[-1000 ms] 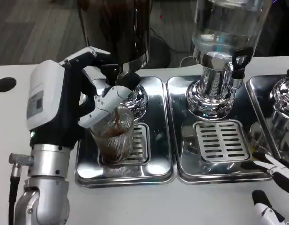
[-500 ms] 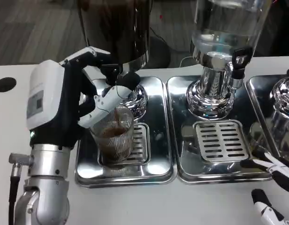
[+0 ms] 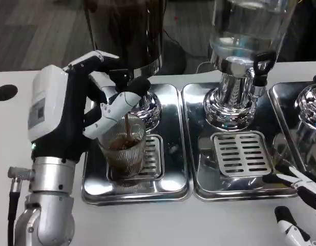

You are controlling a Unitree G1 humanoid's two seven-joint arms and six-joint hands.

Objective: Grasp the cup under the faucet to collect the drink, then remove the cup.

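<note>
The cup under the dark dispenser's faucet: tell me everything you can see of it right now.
The cup is a clear, ribbed glass tumbler, standing upright on the slotted drip grate of the left steel tray. It holds brown liquid, roughly half full, and a thin brown stream falls into it from the faucet above. The left robot hand grips the faucet handle above it, a white and black finger in front of the rim.

Single head view, set above the near edge of the white table (image 3: 9, 77), looking down and forward at close range; drip trays (image 3: 178, 154) fill mid-frame, dispensers (image 3: 239, 46) cropped at the far edge.
</note>
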